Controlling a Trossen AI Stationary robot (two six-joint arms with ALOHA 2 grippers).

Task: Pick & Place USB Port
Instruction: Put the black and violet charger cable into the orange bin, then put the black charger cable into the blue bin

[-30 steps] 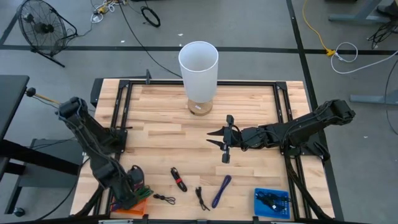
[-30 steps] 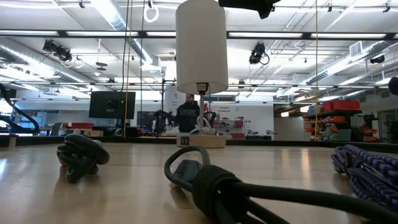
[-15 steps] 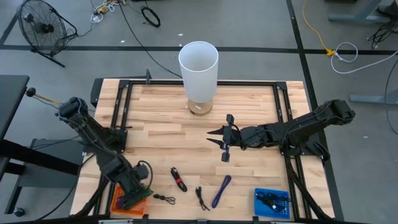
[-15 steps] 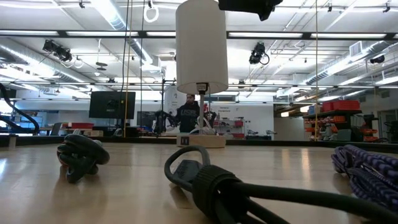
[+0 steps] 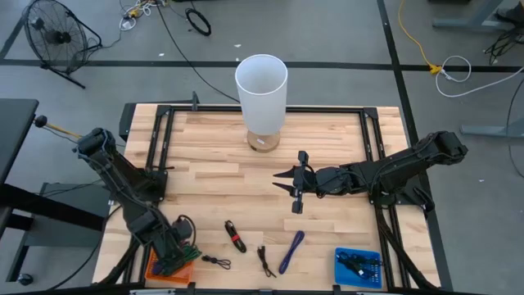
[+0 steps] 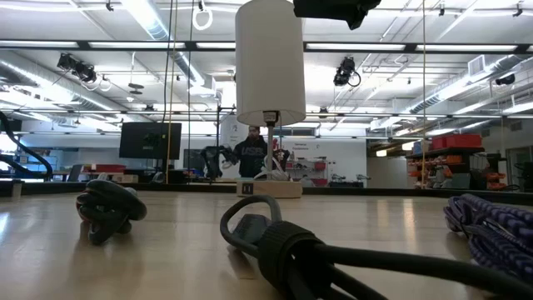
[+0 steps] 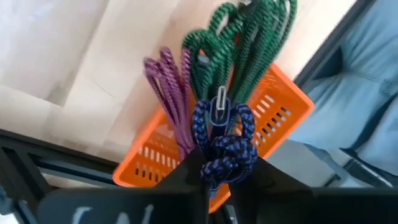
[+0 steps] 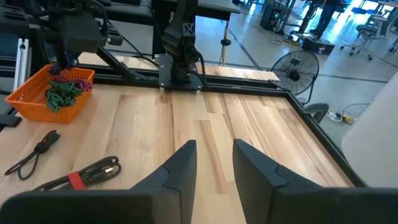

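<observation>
The high view looks straight down on the whole wooden table (image 5: 221, 164). The low view sits at tabletop height, facing level across cables into the room. The left wrist view looks closely down on the orange basket (image 7: 283, 109), which the right wrist view sees from far across the table (image 8: 37, 102).

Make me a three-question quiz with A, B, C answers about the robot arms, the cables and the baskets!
1. Where is the orange plastic basket?
A. table's front left corner
B. beside the lamp
C. far right edge

2. What colour is the bundled braided cable in the left gripper?
A. red
B. blue
C. yellow

3. What is the right gripper doing?
A. gripping a cable
B. open, holding nothing
C. inside the blue bin

Answers: 1 A, the high view shows the basket there. 2 B, the left wrist view shows blue braid between the fingers. 3 B, its fingers stand apart over bare wood.
</observation>
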